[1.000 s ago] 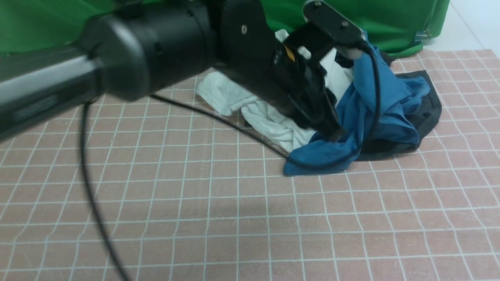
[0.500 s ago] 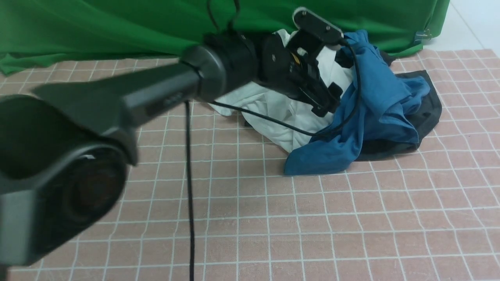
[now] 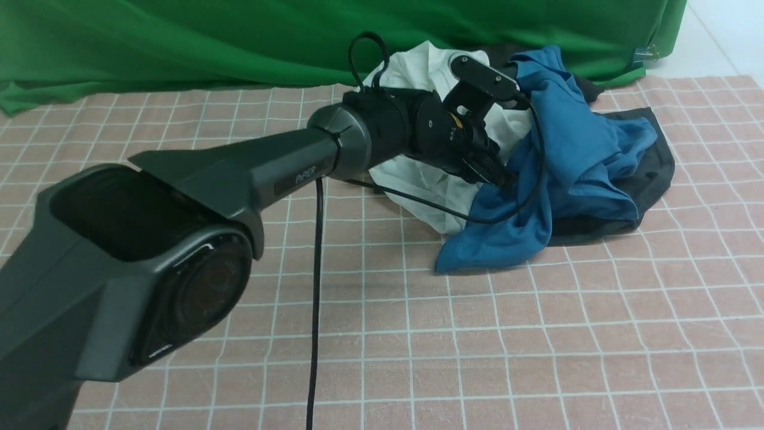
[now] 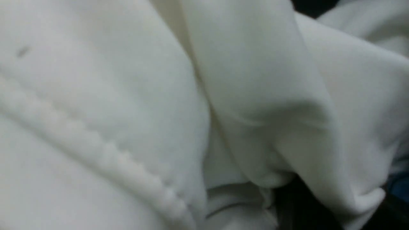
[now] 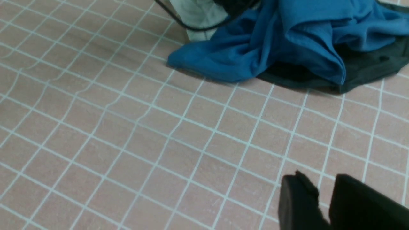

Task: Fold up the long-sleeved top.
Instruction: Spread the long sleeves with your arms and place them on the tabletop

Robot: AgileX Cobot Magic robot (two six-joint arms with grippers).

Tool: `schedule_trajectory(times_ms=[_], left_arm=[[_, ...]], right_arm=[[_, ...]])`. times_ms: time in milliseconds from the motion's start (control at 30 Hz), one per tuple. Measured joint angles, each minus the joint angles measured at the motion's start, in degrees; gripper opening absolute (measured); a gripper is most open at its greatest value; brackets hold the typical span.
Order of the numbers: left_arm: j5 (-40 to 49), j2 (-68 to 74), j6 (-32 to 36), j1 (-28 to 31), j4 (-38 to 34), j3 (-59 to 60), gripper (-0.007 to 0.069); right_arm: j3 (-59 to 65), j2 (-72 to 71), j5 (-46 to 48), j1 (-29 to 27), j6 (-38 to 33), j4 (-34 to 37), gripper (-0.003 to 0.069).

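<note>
ITEM: long-sleeved top [image 3: 500, 52] | COLOUR: black | STATE: unfolded, bunched, mostly covered | POSITION: rear, only a narrow strip showing between white garment [image 3: 412, 65] and blue top [image 3: 573, 137]

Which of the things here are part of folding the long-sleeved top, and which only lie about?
Job: left gripper; white garment at its fingers; right gripper, empty; black cloth at the back, perhaps the top.
Lying about: blue top; charcoal garment.

A heap of garments [image 3: 585, 149] lies far on the bench [image 3: 537, 334], before the curtain [image 3: 179, 42]. The left pincer [image 3: 500, 181] reaches into it from the near left.
</note>
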Motion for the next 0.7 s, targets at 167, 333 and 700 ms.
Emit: schedule_trajectory(times_ms=[167,333,700], left_arm=[[6.7,-7.3,0.2,0.6,2.7,0.2,0.0106],[10.9,-17.8,0.2,0.7,9.4,0.2,0.0106],[16.9,-36.0,-0.1,8.2,14.3,0.2,0.0106]], right_arm=[[0.0,0.0,-0.5,0.0,0.0,0.0,0.0188],[0.0,0.0,-3.5,0.0,0.0,0.0,0.0189],[0.0,0.0,-10.1,0.0,0.0,-0.1,0.0195]])
